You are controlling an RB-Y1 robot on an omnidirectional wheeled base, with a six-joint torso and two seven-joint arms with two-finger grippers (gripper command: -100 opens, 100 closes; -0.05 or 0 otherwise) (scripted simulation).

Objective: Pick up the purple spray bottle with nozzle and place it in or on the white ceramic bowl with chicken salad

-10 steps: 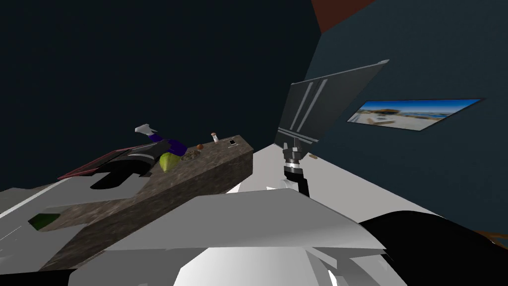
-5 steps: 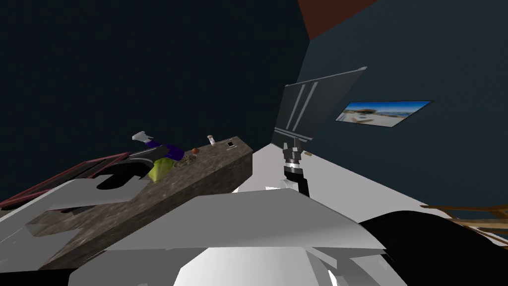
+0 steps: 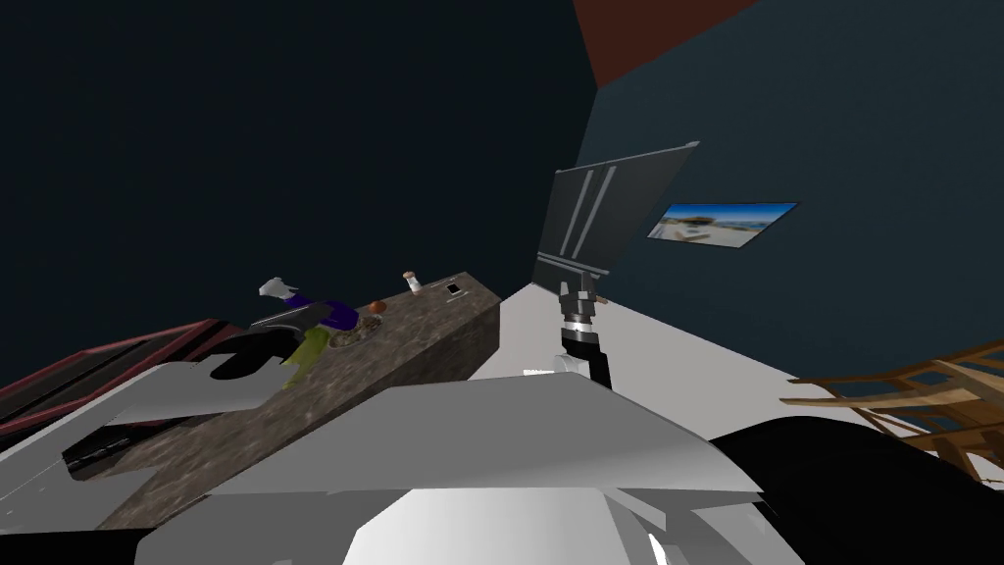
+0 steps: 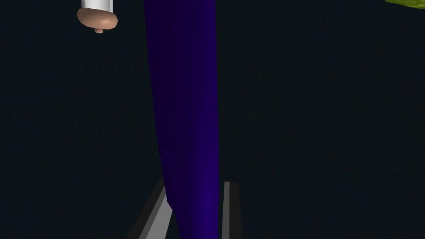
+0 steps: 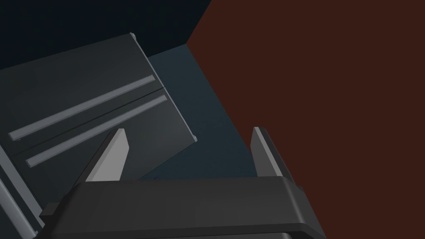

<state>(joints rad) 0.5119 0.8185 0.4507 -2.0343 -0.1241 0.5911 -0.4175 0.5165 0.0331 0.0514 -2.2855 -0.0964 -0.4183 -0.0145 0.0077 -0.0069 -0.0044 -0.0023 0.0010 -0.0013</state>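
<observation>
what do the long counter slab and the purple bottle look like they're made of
The long mottled brown-grey counter slab looks like stone, matte, from its speckled pattern; could be a laminate. The deep purple spray bottle is smooth, faintly glossy, probably plastic, judging by its even colour and soft sheen.

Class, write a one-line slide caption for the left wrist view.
Left hand shut on the purple spray bottle, a white tan-capped container beyond it.

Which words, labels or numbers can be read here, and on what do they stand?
None can be read.
The purple spray bottle shows no label.
The wall picture shows scenery without words.
The small dark square on the counter is too small to read.
</observation>
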